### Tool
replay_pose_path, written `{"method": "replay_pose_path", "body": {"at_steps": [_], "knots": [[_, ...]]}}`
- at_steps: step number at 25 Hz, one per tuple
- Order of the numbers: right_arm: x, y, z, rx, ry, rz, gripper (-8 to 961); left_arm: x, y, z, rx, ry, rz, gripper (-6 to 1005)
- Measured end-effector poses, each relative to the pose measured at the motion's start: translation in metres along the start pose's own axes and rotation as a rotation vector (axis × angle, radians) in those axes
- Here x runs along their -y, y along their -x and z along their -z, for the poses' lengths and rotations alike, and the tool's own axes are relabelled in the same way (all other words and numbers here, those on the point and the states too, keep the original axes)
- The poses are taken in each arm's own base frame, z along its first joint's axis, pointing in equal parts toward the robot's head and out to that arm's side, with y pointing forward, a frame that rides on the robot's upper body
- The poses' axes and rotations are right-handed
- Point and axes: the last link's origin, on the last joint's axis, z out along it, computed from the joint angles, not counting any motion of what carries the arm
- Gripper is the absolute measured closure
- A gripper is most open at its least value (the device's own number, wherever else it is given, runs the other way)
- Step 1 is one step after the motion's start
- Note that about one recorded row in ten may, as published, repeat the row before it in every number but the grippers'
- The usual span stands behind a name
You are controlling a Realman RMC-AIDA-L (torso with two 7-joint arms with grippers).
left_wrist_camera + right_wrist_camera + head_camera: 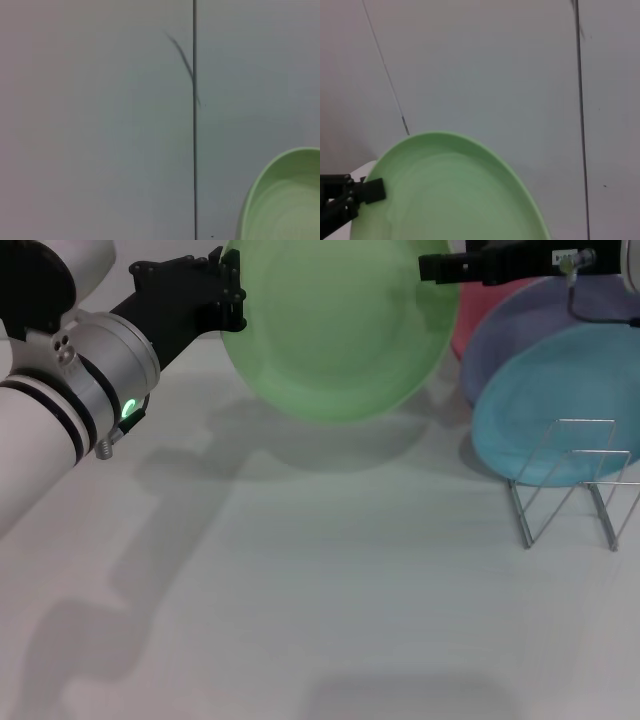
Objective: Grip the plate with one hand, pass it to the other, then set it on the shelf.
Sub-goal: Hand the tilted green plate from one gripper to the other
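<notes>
I have the green plate (335, 325) up in the air over the far middle of the white table (300, 590), tilted so its hollow faces the camera on my head, and its shadow falls on the table just beneath it. My left gripper (228, 298) reaches in from the left and grasps the plate by its left rim, the black fingers pinched on the edge. My right gripper (440, 267) comes in from the far right and sits right at the plate's upper right rim; I cannot tell from these views whether it is clenched on the edge or only touching it.

From my right wrist, the plate (450, 192) fills the lower part of the view against the pale surface beyond, with my left gripper (367, 192) clamped on its edge at the far side. From my left wrist only a curved piece of the plate's rim (280, 195) shows in one corner.

The wire rack (575, 480) stands on the table at the right, nearer to me than the held plate and well apart from it. A light blue plate (545, 405) lies just behind the rack's loops, with a lavender plate (530, 325) stacked behind that, and a sliver of something pink (470, 320) shows between the lavender plate and the green one.
</notes>
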Motion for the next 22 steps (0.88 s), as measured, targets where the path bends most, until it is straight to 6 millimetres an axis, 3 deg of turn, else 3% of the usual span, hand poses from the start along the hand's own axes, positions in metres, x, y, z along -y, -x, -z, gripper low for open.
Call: {"method": "replay_pose_path", "body": {"at_steps": [14,19,22], "knots": [[-0.001,0.003,-0.013,-0.025,0.005,0.013,408,-0.003,-0.001,-0.003,0.006,0.012,-0.003,960],[-0.003,0.004,-0.017,-0.041,-0.002,0.027,415,-0.003,-0.001,-0.003,0.007,0.013,-0.004,959],[-0.002,0.005,-0.017,-0.035,-0.008,0.028,476,-0.003,-0.001,-0.003,0.008,0.014,-0.004,959]]}}
